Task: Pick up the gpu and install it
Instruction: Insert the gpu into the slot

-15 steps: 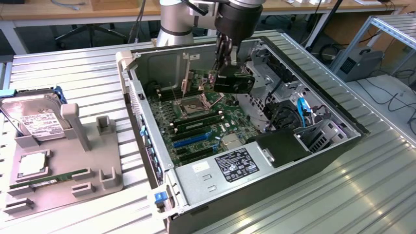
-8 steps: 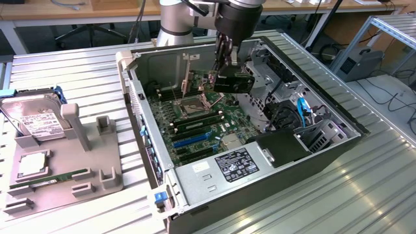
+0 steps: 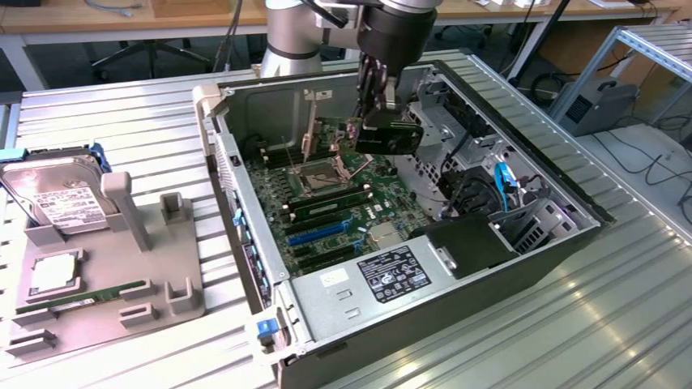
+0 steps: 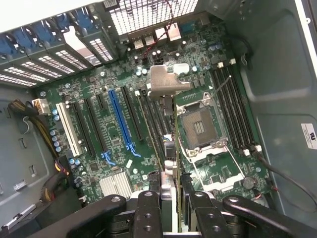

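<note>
Here, a ribbed metal table [image 3: 605,324] carries an open computer case [image 3: 265,101] lying on its side, with a grey fixture [image 3: 162,267] well apart on the exterior view's left that holds a hard drive [image 3: 60,198]. Inside the case the green motherboard [image 4: 94,163] faces up.

The arm reaches down from the far side into the case, and the gripper [image 4: 172,196] is clamped on the gpu [image 3: 373,136], one finger on each face of the card. The card hangs on edge, clear of the board, above the strip between the CPU socket [image 4: 198,126] and the nearest black expansion slots.

In the wrist view the gpu appears edge-on, its long axis running straight away from the fingers. That axis looks turned at a slight angle to the slots, and the silver bracket [image 4: 166,82] at its outer end points toward the case's vented rear wall.

The blue slot [image 4: 121,119] lies to one side of the card, several slots over. In the exterior view that is toward the near side, away from the socket. The card is not seated in any slot.
</note>
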Available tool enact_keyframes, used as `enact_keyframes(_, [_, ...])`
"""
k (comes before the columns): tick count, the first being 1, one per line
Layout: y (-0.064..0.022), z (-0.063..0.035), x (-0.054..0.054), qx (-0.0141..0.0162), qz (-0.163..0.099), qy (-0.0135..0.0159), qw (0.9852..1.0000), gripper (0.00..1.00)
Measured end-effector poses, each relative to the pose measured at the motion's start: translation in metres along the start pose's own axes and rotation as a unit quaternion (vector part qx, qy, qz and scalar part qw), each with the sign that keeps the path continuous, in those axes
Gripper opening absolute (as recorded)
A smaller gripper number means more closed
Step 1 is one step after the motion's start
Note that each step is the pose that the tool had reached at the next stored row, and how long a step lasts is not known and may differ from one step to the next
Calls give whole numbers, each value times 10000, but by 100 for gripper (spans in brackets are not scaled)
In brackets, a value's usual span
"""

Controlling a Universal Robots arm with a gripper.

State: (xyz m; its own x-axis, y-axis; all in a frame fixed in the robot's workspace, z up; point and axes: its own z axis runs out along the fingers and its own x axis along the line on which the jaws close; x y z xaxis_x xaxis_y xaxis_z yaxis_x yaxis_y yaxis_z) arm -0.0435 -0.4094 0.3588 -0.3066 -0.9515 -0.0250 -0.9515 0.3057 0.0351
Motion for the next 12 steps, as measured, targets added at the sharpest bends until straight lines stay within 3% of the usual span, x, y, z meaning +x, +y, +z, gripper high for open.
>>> enact_keyframes(12, [0, 5, 0, -4, -158, 6, 9999, 27])
